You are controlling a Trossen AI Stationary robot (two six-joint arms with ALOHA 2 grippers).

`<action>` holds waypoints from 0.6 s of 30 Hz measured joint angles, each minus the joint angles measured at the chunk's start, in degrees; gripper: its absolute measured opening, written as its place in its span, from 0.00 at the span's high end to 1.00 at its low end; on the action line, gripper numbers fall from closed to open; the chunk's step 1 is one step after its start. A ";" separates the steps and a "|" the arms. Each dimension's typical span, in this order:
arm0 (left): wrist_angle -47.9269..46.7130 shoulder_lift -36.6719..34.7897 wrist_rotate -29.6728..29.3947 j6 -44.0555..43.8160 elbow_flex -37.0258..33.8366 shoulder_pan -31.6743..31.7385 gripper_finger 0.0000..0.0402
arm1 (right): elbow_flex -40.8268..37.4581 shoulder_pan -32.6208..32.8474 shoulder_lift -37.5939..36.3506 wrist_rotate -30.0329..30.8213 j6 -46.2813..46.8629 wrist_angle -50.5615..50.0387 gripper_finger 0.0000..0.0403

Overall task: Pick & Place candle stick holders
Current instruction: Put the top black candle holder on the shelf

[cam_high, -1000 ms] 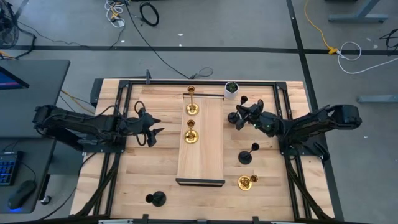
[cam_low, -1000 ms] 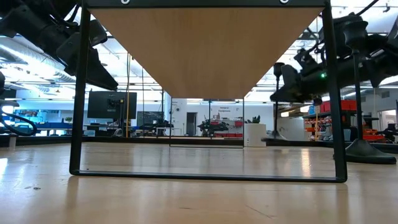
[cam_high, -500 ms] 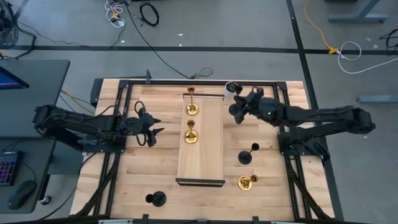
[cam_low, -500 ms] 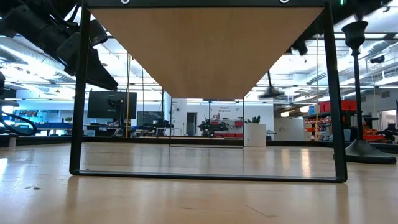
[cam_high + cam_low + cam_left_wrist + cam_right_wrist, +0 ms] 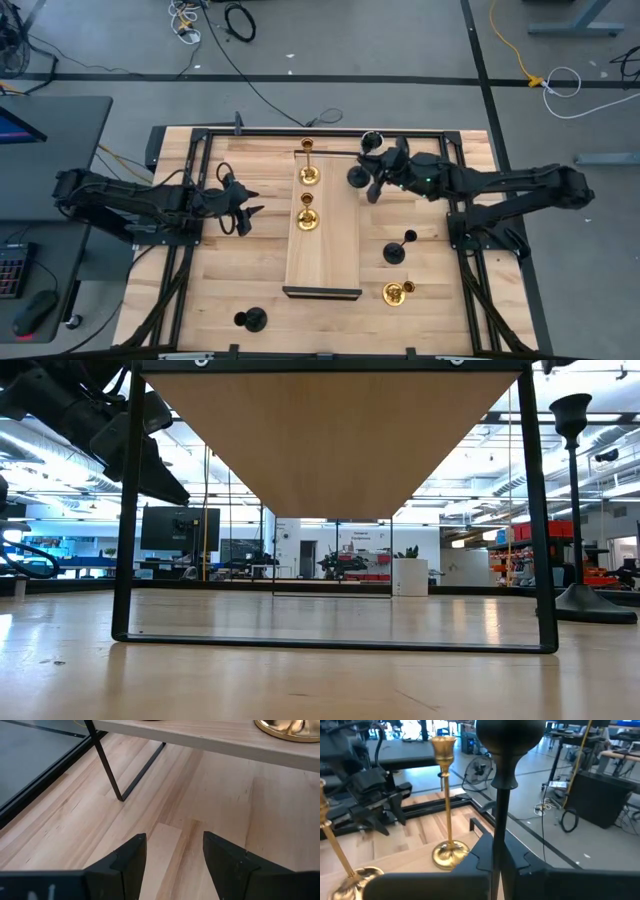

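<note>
My right gripper [image 5: 375, 183] is shut on a matte black candle stick holder [image 5: 357, 177], held above the right edge of the raised wooden shelf [image 5: 335, 250]. Its cup [image 5: 507, 735] shows large in the right wrist view. Two gold holders [image 5: 309, 173] [image 5: 308, 218] stand by their bases on the shelf. A third gold holder [image 5: 396, 292] and two black ones [image 5: 395, 250] [image 5: 250, 319] stand on the table. My left gripper [image 5: 245, 205] is open and empty, left of the shelf, low over the table [image 5: 175, 855]. My right gripper pinches the black holder's thin stem [image 5: 497, 820] between its two fingers [image 5: 480, 857], well below the cup. The fingers lie across the stem. The holder is lifted clear of the table and the shelf; its base is hidden below the fingers in the wrist view.
A small white round pot [image 5: 372, 139] stands at the far edge, just beyond my right gripper. The shelf rests on thin black legs [image 5: 125, 510]. A black frame [image 5: 200, 135] rims the table. Bare wood lies near the front left [image 5: 230, 270].
My right gripper, shut on the black holder, has risen out of the low view and gone toward the table's left, from beside the white pot to the shelf's right edge. The holder has gone with it, lifted clear.
</note>
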 joint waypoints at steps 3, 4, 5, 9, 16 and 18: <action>0.01 0.00 0.00 0.00 0.00 0.00 0.51 | 0.00 0.00 2.61 -0.42 -0.80 3.32 0.99; 0.00 0.02 0.00 -0.03 0.00 0.00 0.51 | 0.00 -0.02 3.44 -0.86 -0.84 4.26 0.99; 0.00 0.00 0.00 -0.03 0.00 0.00 0.51 | 0.00 -0.06 4.24 -1.29 -0.88 4.73 0.99; 0.02 0.02 0.00 -0.03 0.00 0.01 0.51 | 0.01 -0.90 6.52 -3.11 -1.07 7.69 0.99; 0.04 0.01 0.00 -0.01 0.00 0.00 0.51 | 0.09 -2.87 8.80 -5.21 -0.47 8.83 0.99; 0.04 0.01 0.00 -0.01 0.00 0.01 0.51 | 0.09 -3.20 9.58 -5.29 -0.37 9.12 0.99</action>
